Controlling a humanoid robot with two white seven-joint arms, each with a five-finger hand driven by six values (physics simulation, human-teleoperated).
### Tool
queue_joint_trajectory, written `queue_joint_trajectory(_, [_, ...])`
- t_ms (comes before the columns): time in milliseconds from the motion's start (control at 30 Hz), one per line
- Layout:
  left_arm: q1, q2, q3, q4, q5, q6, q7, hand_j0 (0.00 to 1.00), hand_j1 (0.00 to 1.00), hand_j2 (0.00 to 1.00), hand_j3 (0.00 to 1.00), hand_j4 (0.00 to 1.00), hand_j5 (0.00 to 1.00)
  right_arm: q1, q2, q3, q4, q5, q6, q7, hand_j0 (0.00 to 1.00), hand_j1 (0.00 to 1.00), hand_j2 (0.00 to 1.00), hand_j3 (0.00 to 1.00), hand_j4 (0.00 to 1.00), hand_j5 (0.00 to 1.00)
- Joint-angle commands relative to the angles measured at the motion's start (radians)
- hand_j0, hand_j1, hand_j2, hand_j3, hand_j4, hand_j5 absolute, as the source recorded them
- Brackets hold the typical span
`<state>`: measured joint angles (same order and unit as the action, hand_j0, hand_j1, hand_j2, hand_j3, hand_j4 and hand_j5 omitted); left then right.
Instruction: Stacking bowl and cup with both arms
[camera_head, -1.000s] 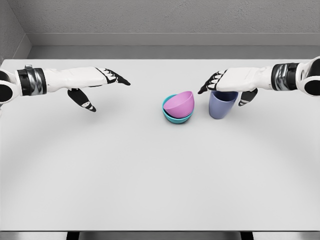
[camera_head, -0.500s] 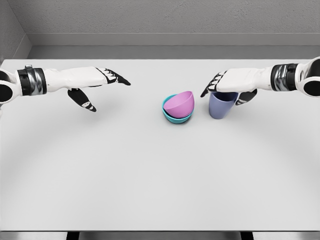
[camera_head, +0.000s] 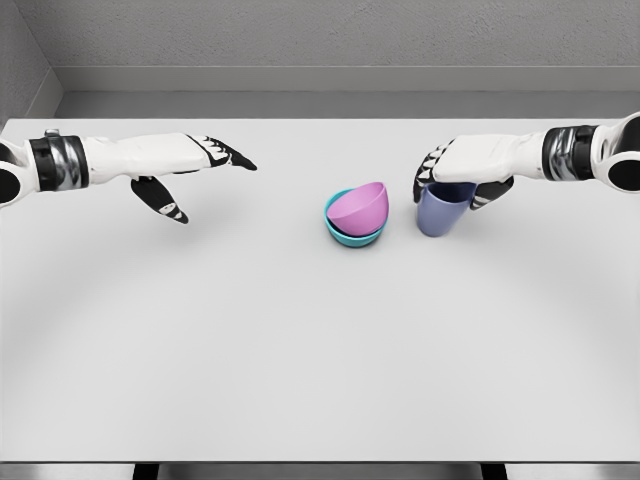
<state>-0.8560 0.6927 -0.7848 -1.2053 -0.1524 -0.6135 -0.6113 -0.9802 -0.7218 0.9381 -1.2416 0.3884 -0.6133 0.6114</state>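
My right hand (camera_head: 455, 172) sits over the rim of the blue cup (camera_head: 443, 208), fingers curling down around its top, thumb on the far side; whether the grip has closed I cannot tell. Cup upright on the white table (camera_head: 300, 340), just beside the bowls. Pink bowl (camera_head: 359, 207) lies tilted inside the teal bowl (camera_head: 345, 234), so bowls look nested and the cup is probably next. Left hand (camera_head: 190, 165) hovers well apart, fingers stretched flat, holding nothing. The tilted pink rim may crowd the cup's landing.
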Motion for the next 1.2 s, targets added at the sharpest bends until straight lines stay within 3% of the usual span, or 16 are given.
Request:
queue_joint_trajectory(0, [0.0, 0.002, 0.001, 0.0, 0.007, 0.003, 0.0, 1.0, 1.0, 1.0, 1.0, 1.0, 1.0, 0.0, -0.001, -0.002, 0.001, -0.006, 0.002, -0.001, 0.55, 0.55, 0.55, 0.55, 0.55, 0.55])
queue_joint_trajectory(367, [0.0, 0.004, 0.001, 0.0, 0.007, 0.003, 0.0, 1.0, 1.0, 1.0, 1.0, 1.0, 1.0, -0.003, -0.001, -0.012, 0.001, -0.017, 0.002, -0.001, 0.54, 0.54, 0.54, 0.54, 0.54, 0.54])
queue_joint_trajectory(667, [0.0, 0.004, 0.001, 0.0, 0.007, 0.003, 0.0, 1.0, 1.0, 1.0, 1.0, 1.0, 1.0, -0.005, -0.011, -0.102, 0.004, -0.023, 0.002, -0.001, 0.55, 0.55, 0.55, 0.55, 0.55, 0.55])
queue_joint_trajectory(867, [0.0, 0.004, 0.001, 0.0, 0.007, 0.003, 0.0, 1.0, 1.0, 1.0, 1.0, 1.0, 1.0, -0.015, -0.025, -0.111, 0.002, -0.06, 0.002, -0.001, 0.56, 0.56, 0.56, 0.56, 0.56, 0.56])
queue_joint_trajectory(1167, [0.0, 0.004, 0.007, 0.0, 0.007, 0.003, 0.0, 1.0, 1.0, 1.0, 1.0, 1.0, 1.0, -0.035, -0.05, -0.137, -0.044, -0.062, 0.002, -0.001, 0.58, 0.58, 0.58, 0.58, 0.58, 0.58])
